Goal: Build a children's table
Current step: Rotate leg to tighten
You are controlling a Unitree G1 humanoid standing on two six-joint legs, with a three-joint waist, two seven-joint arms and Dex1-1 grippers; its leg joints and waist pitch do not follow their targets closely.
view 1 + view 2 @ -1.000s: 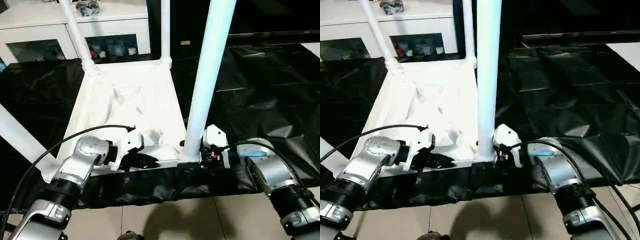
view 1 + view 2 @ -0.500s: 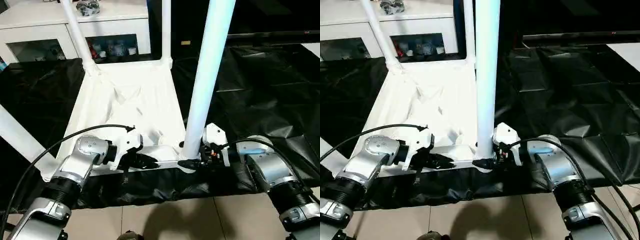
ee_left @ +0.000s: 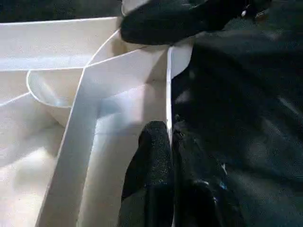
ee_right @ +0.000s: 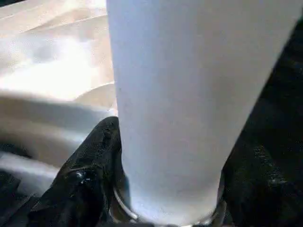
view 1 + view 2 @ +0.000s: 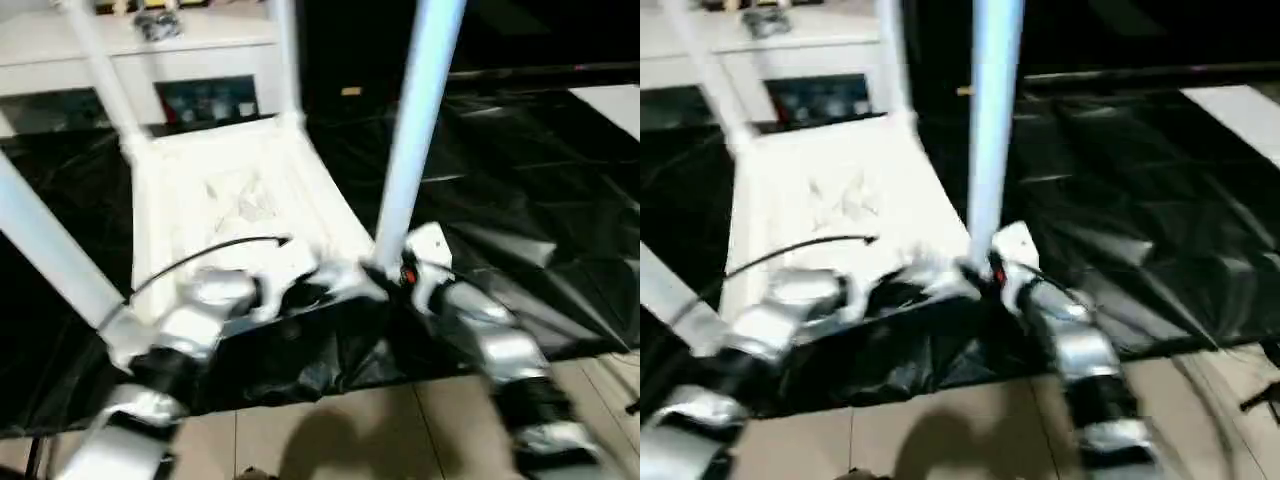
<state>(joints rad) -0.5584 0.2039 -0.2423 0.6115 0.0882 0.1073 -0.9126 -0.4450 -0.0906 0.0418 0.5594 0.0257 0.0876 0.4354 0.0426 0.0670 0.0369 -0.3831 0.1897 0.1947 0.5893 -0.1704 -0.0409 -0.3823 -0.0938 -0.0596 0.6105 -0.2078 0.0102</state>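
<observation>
We see the tabletop [image 5: 225, 200] lying underside up on the black-covered work table, four legs standing in its corners. The near right leg [image 5: 415, 120] sits between the right gripper's [image 5: 385, 275] fingers; the left gripper [image 3: 169, 142] pinches the near rim just to its left. Near left leg [image 5: 45, 250] leans outward. Far legs [image 5: 95, 75] rise before the cabinet [image 5: 200, 60] behind.

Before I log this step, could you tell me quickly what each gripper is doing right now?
Left gripper: shut on the tabletop rim.
Right gripper: closed around the base of the near leg.
</observation>
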